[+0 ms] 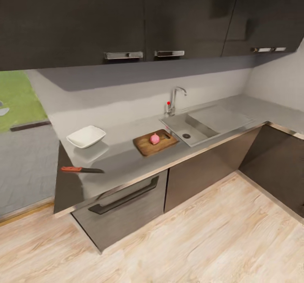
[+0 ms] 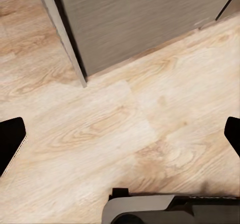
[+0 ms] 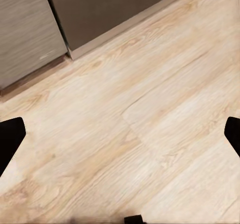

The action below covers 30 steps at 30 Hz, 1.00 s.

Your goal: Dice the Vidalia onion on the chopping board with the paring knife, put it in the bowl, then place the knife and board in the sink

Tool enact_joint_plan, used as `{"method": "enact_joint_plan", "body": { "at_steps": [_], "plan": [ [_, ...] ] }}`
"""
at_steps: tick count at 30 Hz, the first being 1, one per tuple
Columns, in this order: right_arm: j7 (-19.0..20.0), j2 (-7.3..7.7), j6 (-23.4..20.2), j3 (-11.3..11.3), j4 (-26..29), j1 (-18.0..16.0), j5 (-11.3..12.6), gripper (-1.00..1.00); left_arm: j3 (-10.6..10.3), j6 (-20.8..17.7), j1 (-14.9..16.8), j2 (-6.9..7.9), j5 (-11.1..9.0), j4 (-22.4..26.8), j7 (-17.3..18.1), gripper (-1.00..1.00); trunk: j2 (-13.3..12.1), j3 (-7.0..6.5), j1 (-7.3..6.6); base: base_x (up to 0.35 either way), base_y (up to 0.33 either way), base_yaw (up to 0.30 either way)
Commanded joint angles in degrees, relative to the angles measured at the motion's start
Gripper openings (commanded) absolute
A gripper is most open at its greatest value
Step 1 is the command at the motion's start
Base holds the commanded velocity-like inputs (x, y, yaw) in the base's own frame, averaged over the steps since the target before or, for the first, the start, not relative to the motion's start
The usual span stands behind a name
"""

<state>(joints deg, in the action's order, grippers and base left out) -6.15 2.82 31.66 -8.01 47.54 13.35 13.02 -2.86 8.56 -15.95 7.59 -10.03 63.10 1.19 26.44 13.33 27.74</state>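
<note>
In the head view the pinkish Vidalia onion (image 1: 154, 138) rests on the dark brown chopping board (image 1: 155, 142), which lies on the grey countertop (image 1: 122, 158) just left of the sink (image 1: 198, 130). The white bowl (image 1: 86, 136) stands further left on the counter. Near the counter's left front corner lies the paring knife (image 1: 81, 170), red handle to the left. My left gripper (image 2: 120, 136) is open above the wooden floor, and my right gripper (image 3: 120, 139) is open over the floor too, black fingertips (image 3: 11, 136) far apart.
A chrome tap (image 1: 174, 99) stands behind the sink. Dark upper cabinets (image 1: 126, 17) hang above the counter, and lower cabinets with an oven front (image 1: 122, 205) sit below. The counter turns a corner at the right. Wooden floor (image 1: 202, 241) lies between me and the cabinets.
</note>
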Motion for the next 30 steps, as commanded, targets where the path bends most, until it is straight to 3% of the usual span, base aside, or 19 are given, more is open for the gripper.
{"method": "enact_joint_plan", "body": {
  "at_steps": [1,30],
  "plan": [
    [-0.53,0.08,0.08,-0.33,0.1,0.01,0.17,1.0,-0.12,0.14,-0.02,0.05,-0.6,0.01,0.12,1.0,0.09,-0.01,0.02,-0.096,0.31,-0.182],
    [-0.53,0.08,0.07,-0.33,-0.16,0.01,0.11,1.0,-0.13,0.14,-0.03,0.05,-0.6,0.0,0.12,1.0,0.09,-2.36,0.02,-0.092,0.31,-0.182]
  ]
}}
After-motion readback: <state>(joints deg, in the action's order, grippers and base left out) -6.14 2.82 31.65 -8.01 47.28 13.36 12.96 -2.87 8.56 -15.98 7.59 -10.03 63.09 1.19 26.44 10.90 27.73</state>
